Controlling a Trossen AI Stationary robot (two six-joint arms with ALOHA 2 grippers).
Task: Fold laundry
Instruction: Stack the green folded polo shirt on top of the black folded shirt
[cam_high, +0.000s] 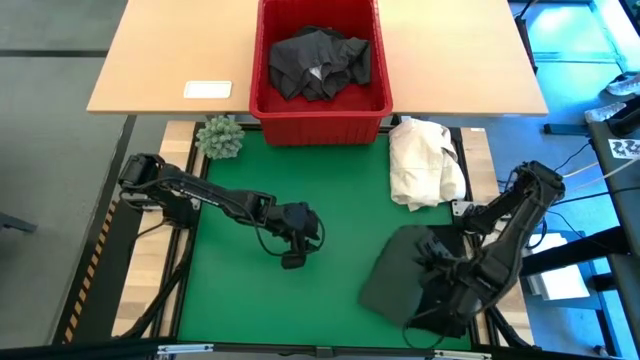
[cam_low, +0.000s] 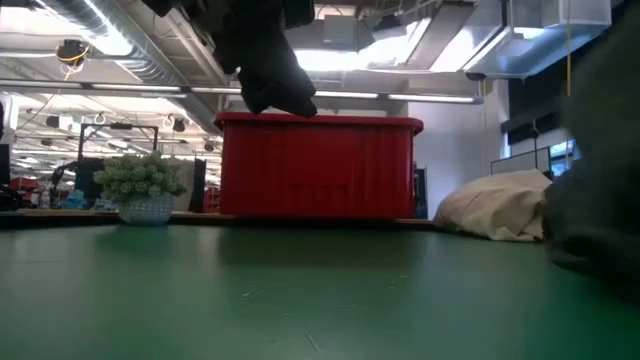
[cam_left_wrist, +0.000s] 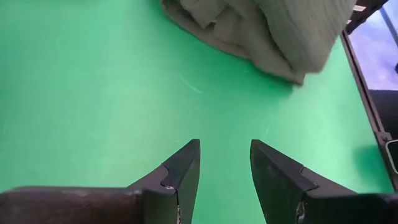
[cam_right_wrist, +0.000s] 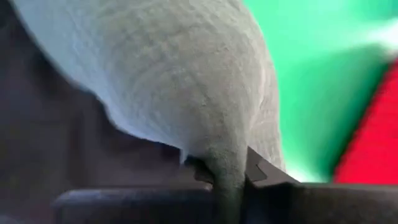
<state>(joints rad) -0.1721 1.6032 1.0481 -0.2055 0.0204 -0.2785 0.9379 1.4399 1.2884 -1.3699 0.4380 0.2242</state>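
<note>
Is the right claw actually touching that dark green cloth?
Touching. The right wrist view shows the right gripper shut on a pinched fold of the dark green cloth, which bulges out beyond the fingers.

Ribbed cloth garment (cam_right_wrist: 186, 81), glossy plastic basket (cam_high: 320, 100)

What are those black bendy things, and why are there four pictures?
They are two robot arms folding laundry on a green table. One picture looks down from above, one looks across the tabletop, and two come from cameras on the arms' wrists.

The right hand is pinched shut on a dark green garment near the table's front right. The left hand hangs open over bare green, holding nothing.

At the back, a red basket holds another dark garment. Beside it lie a cream-white cloth heap and a little potted plant.
</note>
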